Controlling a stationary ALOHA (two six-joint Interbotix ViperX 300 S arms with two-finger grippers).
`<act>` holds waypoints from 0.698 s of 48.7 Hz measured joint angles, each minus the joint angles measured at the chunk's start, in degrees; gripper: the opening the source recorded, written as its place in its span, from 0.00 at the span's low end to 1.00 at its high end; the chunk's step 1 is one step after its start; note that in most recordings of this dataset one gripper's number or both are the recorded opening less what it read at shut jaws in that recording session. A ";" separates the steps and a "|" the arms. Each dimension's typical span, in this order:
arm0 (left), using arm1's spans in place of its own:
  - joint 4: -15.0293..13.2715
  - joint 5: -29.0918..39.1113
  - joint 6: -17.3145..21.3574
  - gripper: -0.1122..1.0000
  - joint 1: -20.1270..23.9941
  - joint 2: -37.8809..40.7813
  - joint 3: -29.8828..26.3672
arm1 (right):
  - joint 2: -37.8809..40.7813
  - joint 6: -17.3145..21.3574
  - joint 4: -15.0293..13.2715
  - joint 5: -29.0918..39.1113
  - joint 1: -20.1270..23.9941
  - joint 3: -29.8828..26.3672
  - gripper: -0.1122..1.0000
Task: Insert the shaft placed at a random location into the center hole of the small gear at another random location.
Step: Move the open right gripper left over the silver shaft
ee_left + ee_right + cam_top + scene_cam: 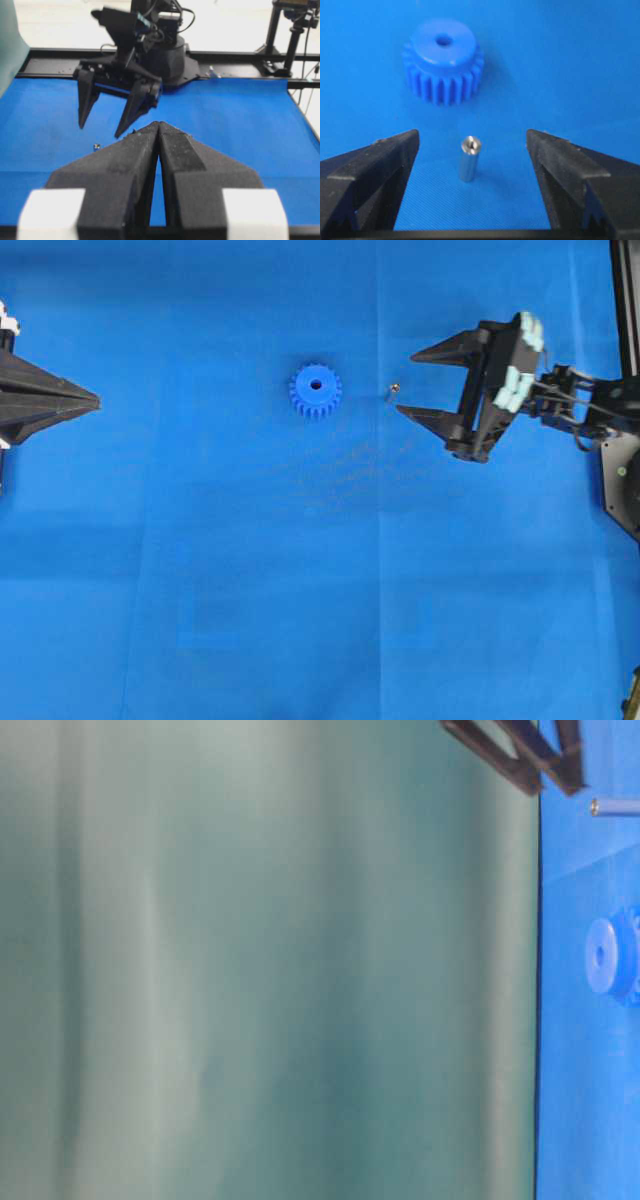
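The small gear (316, 390) lies flat on the blue mat, its center hole (316, 384) facing up; it also shows in the right wrist view (443, 61) and the table-level view (610, 956). The shaft (392, 391) stands upright just right of the gear, a silvery pin (469, 158). My right gripper (412, 382) is open, its jaws either side of the shaft's line and a little short of it, touching nothing. My left gripper (96, 398) is shut and empty at the far left; its closed tips (158, 124) point toward the shaft (96, 146).
The blue mat (300, 590) covers the table. The right arm's base and black frame (625, 440) stand at the right edge. A green backdrop (270, 960) fills most of the table-level view.
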 measured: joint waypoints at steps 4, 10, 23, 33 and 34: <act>0.00 0.00 -0.09 0.10 0.26 0.00 0.00 | 2.81 0.00 0.62 -0.97 0.00 -1.05 0.80; 0.00 0.00 -0.09 0.10 0.53 0.00 0.09 | 5.89 0.00 0.97 -1.41 0.00 -2.37 0.80; 0.00 0.44 -0.09 0.10 0.70 0.00 0.35 | 8.09 0.00 1.05 -1.67 0.00 -3.69 0.74; 0.00 0.62 -0.09 0.10 0.70 0.00 0.44 | 8.09 0.00 1.05 -1.76 0.00 -3.69 0.36; 0.00 0.62 0.00 0.10 0.70 0.00 0.44 | 8.09 0.00 1.05 -1.67 0.00 -3.69 0.32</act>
